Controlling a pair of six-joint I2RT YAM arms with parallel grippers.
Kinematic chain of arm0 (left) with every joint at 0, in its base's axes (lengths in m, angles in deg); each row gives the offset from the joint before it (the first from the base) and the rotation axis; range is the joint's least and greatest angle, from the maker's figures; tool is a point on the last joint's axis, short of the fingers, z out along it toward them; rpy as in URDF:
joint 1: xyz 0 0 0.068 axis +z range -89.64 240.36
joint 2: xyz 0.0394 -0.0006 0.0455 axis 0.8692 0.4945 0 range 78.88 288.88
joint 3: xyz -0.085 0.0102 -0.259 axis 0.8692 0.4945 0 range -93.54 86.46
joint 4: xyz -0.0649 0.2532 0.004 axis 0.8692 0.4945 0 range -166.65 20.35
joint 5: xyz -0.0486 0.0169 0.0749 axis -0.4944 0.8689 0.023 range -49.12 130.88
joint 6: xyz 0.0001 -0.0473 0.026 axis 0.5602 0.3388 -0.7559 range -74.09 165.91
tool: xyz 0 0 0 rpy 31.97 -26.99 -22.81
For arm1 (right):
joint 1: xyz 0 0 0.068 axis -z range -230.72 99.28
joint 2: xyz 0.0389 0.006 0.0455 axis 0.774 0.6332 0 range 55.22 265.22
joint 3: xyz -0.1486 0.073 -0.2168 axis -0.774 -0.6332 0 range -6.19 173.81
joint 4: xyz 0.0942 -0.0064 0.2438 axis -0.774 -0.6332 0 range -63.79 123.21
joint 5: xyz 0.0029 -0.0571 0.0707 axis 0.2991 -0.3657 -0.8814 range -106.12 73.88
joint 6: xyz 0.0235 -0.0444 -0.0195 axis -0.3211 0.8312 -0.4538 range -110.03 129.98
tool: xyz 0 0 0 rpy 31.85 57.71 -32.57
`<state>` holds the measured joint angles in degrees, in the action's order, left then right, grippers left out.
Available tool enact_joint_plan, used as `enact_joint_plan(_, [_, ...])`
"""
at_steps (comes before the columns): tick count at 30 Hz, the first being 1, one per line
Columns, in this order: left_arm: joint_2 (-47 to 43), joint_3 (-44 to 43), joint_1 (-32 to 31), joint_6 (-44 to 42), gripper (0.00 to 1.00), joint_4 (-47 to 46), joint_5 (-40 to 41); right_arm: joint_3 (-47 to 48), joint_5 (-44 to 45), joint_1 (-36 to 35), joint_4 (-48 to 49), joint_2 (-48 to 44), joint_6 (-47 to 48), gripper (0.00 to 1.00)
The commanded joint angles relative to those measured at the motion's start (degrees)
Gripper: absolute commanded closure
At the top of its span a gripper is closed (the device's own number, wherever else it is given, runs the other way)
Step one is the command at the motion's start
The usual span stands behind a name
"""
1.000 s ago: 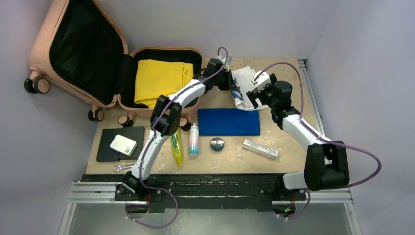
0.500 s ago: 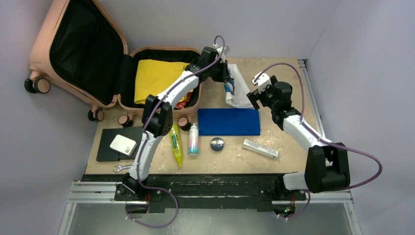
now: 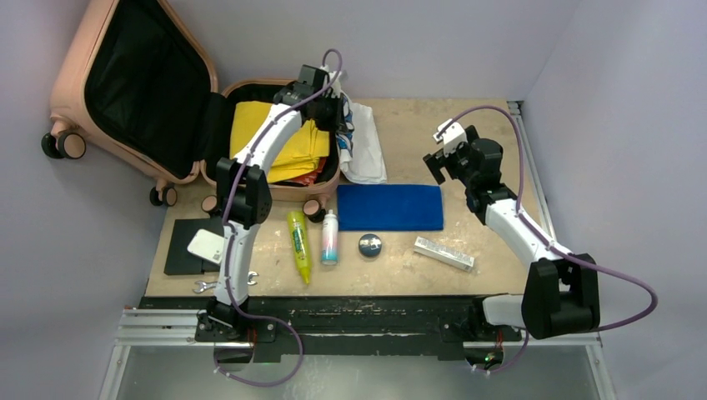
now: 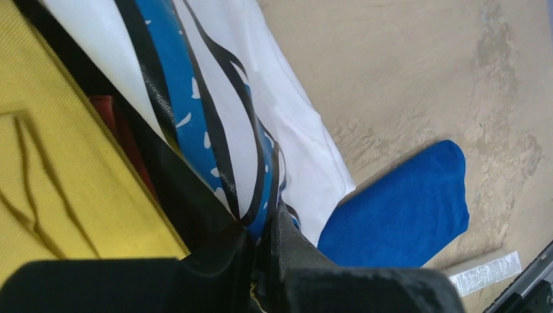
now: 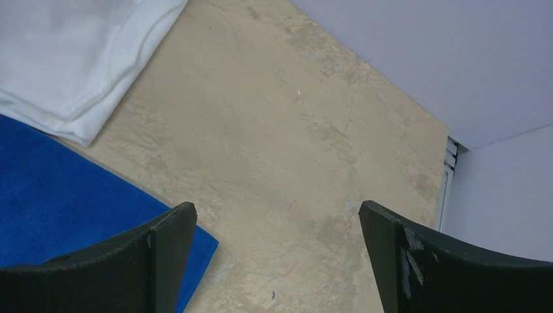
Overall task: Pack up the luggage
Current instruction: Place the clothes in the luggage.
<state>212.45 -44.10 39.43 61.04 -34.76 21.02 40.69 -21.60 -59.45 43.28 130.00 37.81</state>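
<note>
- Left arm [image 3: 265,146], white links with black joints: stretched far forward, angled right of its base.
- Left gripper [image 4: 264,228]: black fingers pinched tight on a white cloth with blue-and-black print [image 4: 215,130].
- Right arm [image 3: 510,221], same build: bent at the elbow.
- Right gripper [image 5: 274,215]: jaws spread wide, holding nothing.

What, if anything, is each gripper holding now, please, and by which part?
The left gripper pinches the white garment with blue-and-black print at a fold of the printed area; the right gripper is open and empty.
</note>
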Motion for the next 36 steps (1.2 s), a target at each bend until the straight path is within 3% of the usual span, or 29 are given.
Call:
enact_joint_plan(1, [-4.6, -1.5, 2.0, -5.3, 1.0, 6.5, -1.1, -0.2, 0.2, -0.2, 0.4, -1.5, -0.7, 0.01])
enact_joint_plan(8, [-3.3, -3.9, 5.4, -10.2, 1.0, 15.0, -1.3, -1.4, -0.4, -0.2, 1.2, -2.4, -0.7, 0.01])
enact_joint_plan(16, [-0.9, -7.6, 11.2, -13.4, 1.0, 17.6, -1.4, -1.6, -1.6, -0.3, 1.4, -1.8, -1.2, 0.01])
enact_joint_plan(26, [0.1, -8.7, 15.7, -18.7, 1.0, 17.8, 2.5, -2.4, -2.2, -0.3, 2.0, -1.5, -1.2, 0.01])
enact_joint_plan(36, [0.7, -7.9, 20.3, -18.7, 1.0, 13.9, 5.4, -2.8, -2.8, -0.3, 2.2, -1.3, -1.1, 0.01])
